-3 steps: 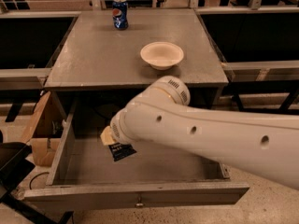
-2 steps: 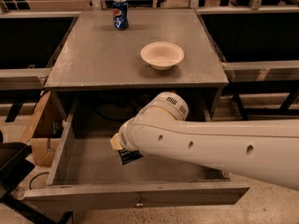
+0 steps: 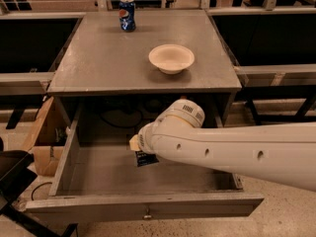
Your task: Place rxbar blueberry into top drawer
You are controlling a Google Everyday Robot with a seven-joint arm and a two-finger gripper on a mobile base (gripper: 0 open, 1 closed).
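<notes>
The top drawer [image 3: 65, 154] is pulled wide open below the grey table top, its front panel with the small knob [image 3: 146, 215] nearest the camera. My white arm reaches in from the right over the drawer's middle. My gripper [image 3: 139, 149] is at the arm's left end, mostly hidden behind the wrist, with one beige finger [image 3: 134, 142] showing. It is opening to let go of the rxbar blueberry [image 3: 146, 158], a dark bar with white lettering that pokes out below the wrist, above the drawer's floor.
A blue Pepsi can [image 3: 127, 14] stands at the table's far left. A cream bowl [image 3: 171, 58] sits near the table's middle. A cardboard box [image 3: 43, 144] stands left of the drawer. A dark object [image 3: 15, 179] is at lower left.
My arm has shifted right and a little further back over the open drawer, carrying the bar with it. The can and the bowl have not moved.
</notes>
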